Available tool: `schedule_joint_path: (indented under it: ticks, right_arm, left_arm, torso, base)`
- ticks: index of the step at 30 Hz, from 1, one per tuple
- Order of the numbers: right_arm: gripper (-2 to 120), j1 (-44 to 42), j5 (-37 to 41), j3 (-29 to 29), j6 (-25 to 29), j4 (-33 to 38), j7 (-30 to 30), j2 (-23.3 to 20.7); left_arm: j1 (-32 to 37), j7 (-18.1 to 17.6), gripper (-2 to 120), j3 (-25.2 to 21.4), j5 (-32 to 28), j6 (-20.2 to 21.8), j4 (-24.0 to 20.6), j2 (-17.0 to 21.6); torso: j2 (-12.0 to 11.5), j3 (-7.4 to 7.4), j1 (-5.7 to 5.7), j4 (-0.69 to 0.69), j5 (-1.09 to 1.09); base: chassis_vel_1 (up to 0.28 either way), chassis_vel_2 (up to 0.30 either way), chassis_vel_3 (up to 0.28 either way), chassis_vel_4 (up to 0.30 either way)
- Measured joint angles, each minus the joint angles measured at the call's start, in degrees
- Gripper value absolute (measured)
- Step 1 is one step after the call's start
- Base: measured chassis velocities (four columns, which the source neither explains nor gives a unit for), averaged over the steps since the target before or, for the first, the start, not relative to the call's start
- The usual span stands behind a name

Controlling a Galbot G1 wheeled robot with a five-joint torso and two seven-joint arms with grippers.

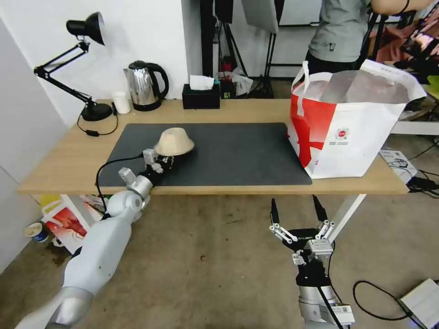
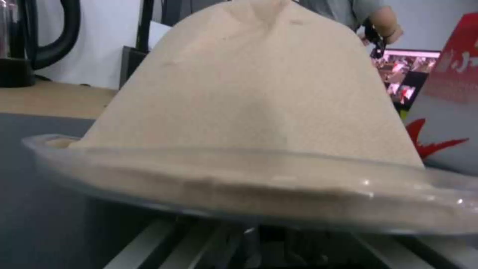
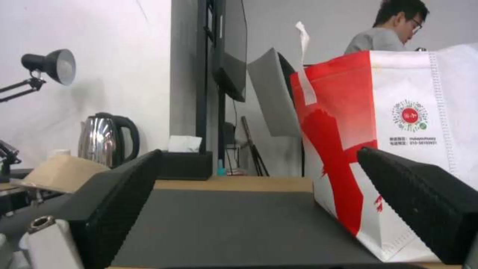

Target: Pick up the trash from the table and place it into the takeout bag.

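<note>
Head view: left gripper [image 1: 161, 161] at the rim of the upturned pulp bowl [image 1: 174, 141] over the mat [image 1: 228, 155], grip there hidden, can't tell | right gripper [image 1: 297, 212] wide open, below the bench [image 1: 64, 160] edge | bag [image 1: 352, 132] upright at the bench's right end, mouth open

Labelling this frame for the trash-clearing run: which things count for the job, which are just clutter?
Job:
- beige pulp bowl, upside down, at the left hand
- takeout bag
- table

Clutter:
- desk lamp
- kettle
- small white cup
- black tissue box

Right hand waits open, below the table edge.
</note>
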Motion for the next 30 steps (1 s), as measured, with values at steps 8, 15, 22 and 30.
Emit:
schedule_joint_path:
  ticks: [8, 15, 22, 30]
  right_arm:
    - [100, 0.0, 0.0, 0.01, 0.0, 0.0, 0.0, 0.0]
    - [100, 0.0, 0.0, 0.0, 0.0, 0.0, 0.0, 0.0]
    - [100, 0.0, 0.0, 0.01, 0.0, 0.0, 0.0, 0.0]
    - [100, 0.0, 0.0, 0.0, 0.0, 0.0, 0.0, 0.0]
  left_arm:
    - [1.4, -1.32, 19, 0.38, 0.28, -0.96, -7.9, 3.04]
    - [1.77, -2.15, 45, 0.19, 4.08, -2.83, -12.33, 3.91]
    - [2.65, -1.95, 68, -0.69, 7.98, -4.13, -14.7, 4.59]
    - [3.38, -1.96, 98, -1.24, 8.88, -3.98, -15.8, 4.64]
  torso:
    - [0.05, -0.05, -0.05, 0.02, 0.09]
    - [0.08, -0.07, -0.06, 0.0, 0.15]
    - [0.09, -0.07, -0.07, 0.01, 0.14]
    - [0.1, -0.08, -0.08, 0.02, 0.14]
  base:
    - [0.0, 0.0, 0.0, 0.0]
    - [0.0, 0.0, 0.0, 0.0]
    - [0.0, 0.0, 0.0, 0.0]
    - [0.0, 0.0, 0.0, 0.0]
